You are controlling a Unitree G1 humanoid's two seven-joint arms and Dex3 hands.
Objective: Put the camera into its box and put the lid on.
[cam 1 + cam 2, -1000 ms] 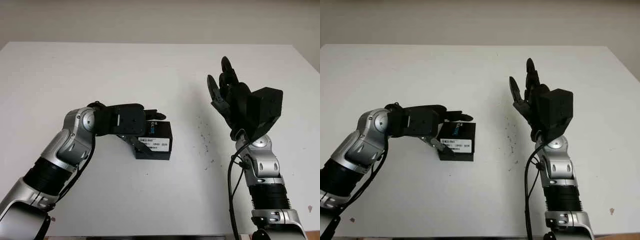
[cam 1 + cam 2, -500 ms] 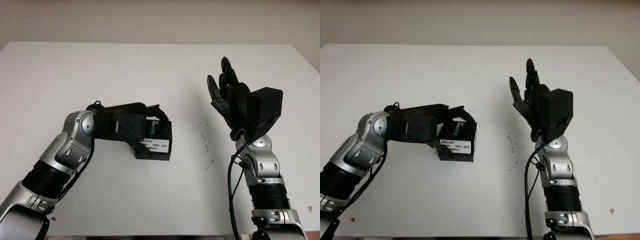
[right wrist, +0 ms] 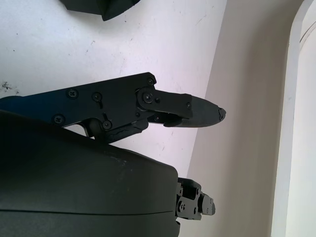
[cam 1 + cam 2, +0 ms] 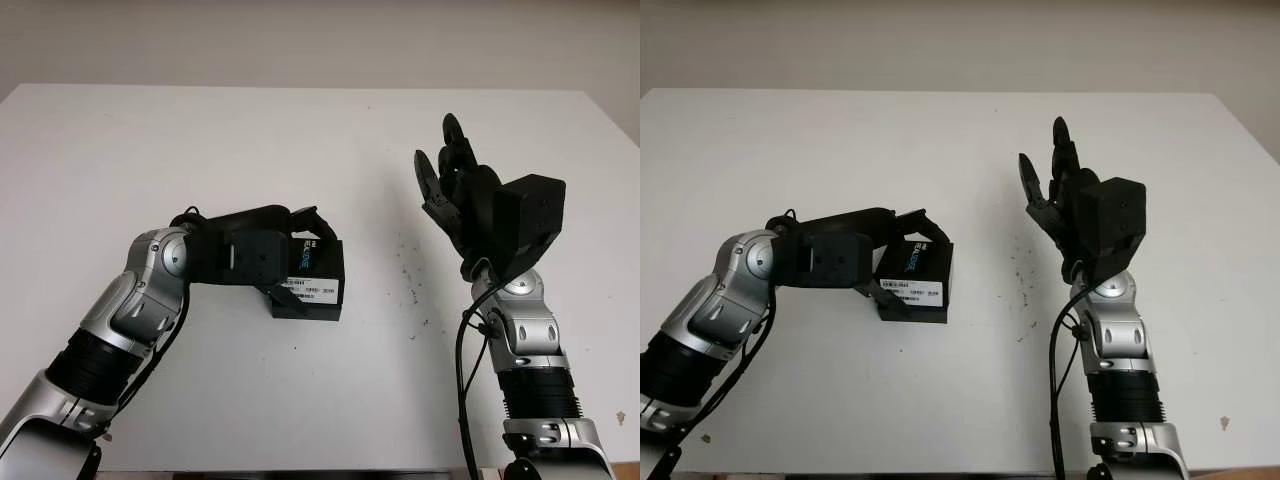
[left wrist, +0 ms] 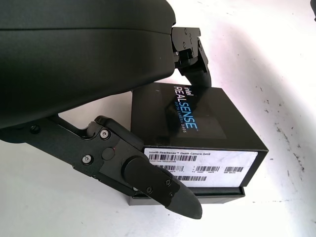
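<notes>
Silver jointed arms, ribbed black forearm sections, black three-finger left hand (image 4: 268, 258), right hand (image 4: 470, 205); screws, loose black cables.

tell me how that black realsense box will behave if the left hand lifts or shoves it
The box looks like rigid card with flat faces and square corners, so it should slide on the table rather than roll or tip. Its lid looks smooth and slightly glossy, so the fingers of the left hand might slip. A seam near the base suggests lifting by the lid could pull it off.
</notes>
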